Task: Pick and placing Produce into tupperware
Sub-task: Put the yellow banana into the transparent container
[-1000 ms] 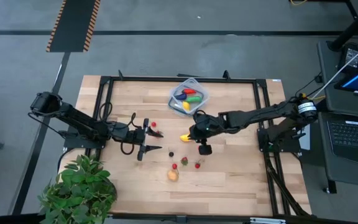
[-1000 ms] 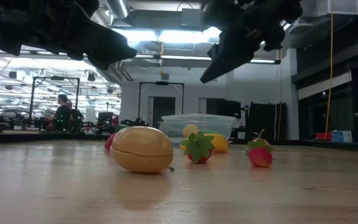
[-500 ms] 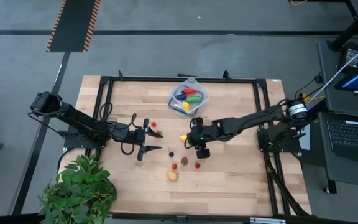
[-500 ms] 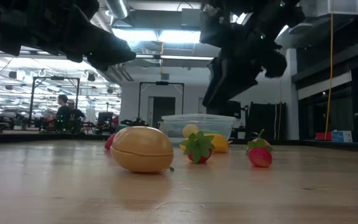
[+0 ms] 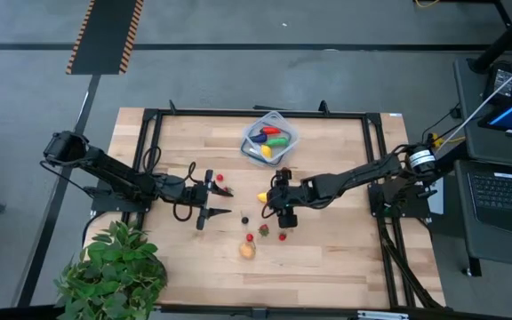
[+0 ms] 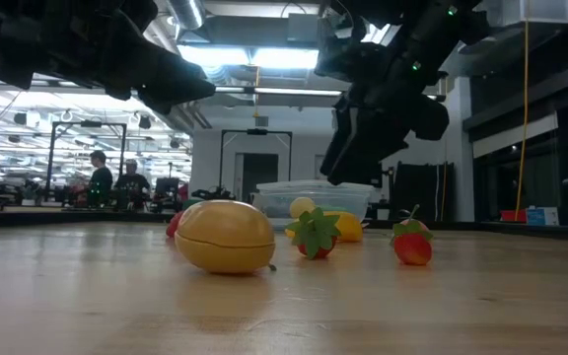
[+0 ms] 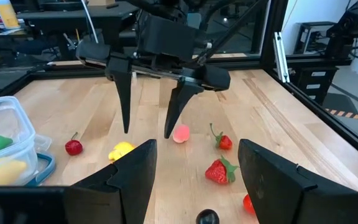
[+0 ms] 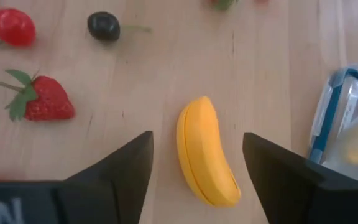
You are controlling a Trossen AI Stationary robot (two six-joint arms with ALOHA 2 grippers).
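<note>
Descending with its fingers newly spread wide, the right tool [image 8: 197, 168] is straddling the banana [image 8: 205, 152] lying on the tabletop [image 5: 345, 249] near the tupperware [image 5: 270, 137], readying a grasp.

Right gripper [image 5: 273, 203] hovers at mid-table, fingers spread wide; left gripper [image 5: 221, 201] waits nearby, fingers apart

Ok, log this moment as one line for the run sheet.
right gripper: open, above banana | left gripper: open, waiting, empty | tupperware: some produce inside | strawberry, other pieces on table
</note>
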